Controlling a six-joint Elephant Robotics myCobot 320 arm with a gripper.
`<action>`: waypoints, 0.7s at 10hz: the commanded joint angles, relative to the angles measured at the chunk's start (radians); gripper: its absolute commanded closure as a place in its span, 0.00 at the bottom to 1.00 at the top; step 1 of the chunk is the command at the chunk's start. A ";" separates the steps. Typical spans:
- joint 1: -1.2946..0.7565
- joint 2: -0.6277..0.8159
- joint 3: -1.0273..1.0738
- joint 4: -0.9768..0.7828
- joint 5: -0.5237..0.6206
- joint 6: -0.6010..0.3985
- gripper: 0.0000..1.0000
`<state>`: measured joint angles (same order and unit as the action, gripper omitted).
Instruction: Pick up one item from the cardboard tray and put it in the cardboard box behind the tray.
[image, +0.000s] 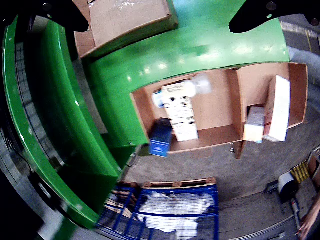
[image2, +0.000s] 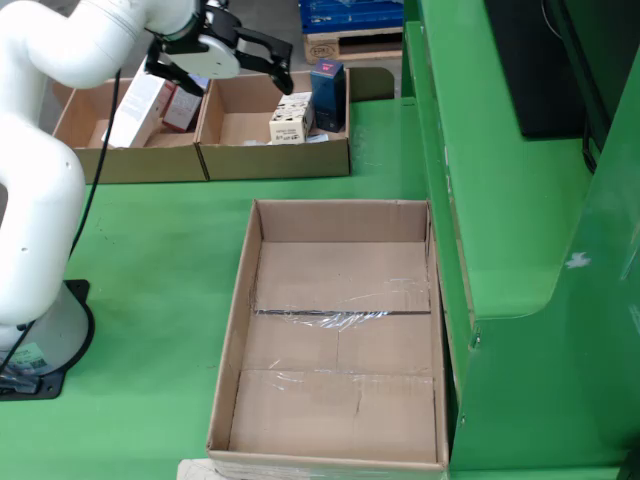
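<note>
The cardboard tray (image2: 275, 160) has two compartments and stands at the far side of the green table. Its right compartment holds a white printed box (image2: 290, 118) and a blue box (image2: 327, 95). Its left compartment holds a tall white box (image2: 135, 110) and a reddish box (image2: 181, 105). My gripper (image2: 225, 80) hovers open and empty above the divider between the compartments. In the wrist view the black fingers (image: 55, 12) frame the top corners, with the white printed box (image: 180, 107) and the blue box (image: 161, 137) below. The large empty cardboard box (image2: 340, 340) lies nearer the camera.
A tall green machine housing (image2: 520, 250) borders the table on the right of the fixed view. A blue cage (image: 175, 210) on a wooden pallet (image2: 350, 45) stands beyond the tray. The arm's white base (image2: 30, 330) stands at the left.
</note>
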<state>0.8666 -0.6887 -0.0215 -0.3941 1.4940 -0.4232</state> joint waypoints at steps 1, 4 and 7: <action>-0.694 -0.008 0.021 0.278 -0.028 0.143 0.00; -0.765 -0.006 0.021 0.262 -0.072 0.474 0.00; -0.799 -0.013 0.021 0.247 -0.065 0.650 0.00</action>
<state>0.5491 -0.7163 -0.0229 -0.1456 1.4265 -0.2086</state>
